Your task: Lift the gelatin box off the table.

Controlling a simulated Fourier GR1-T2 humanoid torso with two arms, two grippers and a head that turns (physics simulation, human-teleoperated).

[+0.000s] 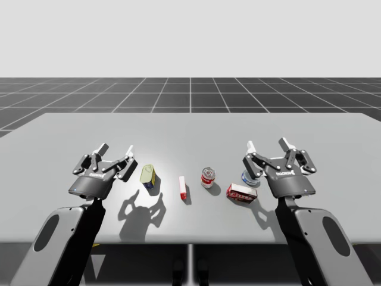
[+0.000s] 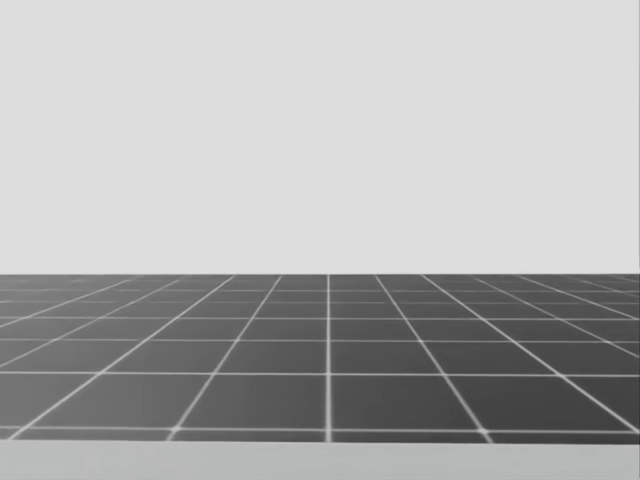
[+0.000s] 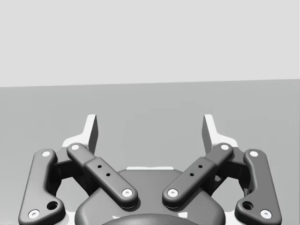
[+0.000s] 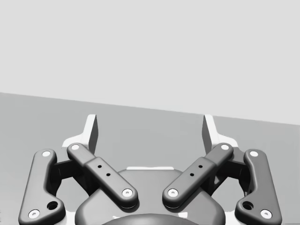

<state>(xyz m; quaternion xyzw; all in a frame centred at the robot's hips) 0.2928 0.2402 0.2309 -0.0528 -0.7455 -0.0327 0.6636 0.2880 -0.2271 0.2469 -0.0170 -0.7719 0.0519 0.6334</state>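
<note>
Left arm rises from near-left worktop (image 1: pixel 190 128) edge. Left gripper (image 1: pixel 116 150) held above surface, fingers spread, nothing between them. Right arm mirrors it at near-right, right gripper (image 1: pixel 269 145) likewise spread. Gelatin box (image 1: pixel 241 192) lies on worktop near front edge, just beside my right wrist. Blue can (image 1: pixel 246 176) just behind box, red-white can (image 1: pixel 207 177) near its other side. Bare worktop runs beyond both grippers to far edge.

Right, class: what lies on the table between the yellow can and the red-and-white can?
In the high view, a slim red-and-white box sits between the yellow can and the red-and-white can, touching neither.
</note>
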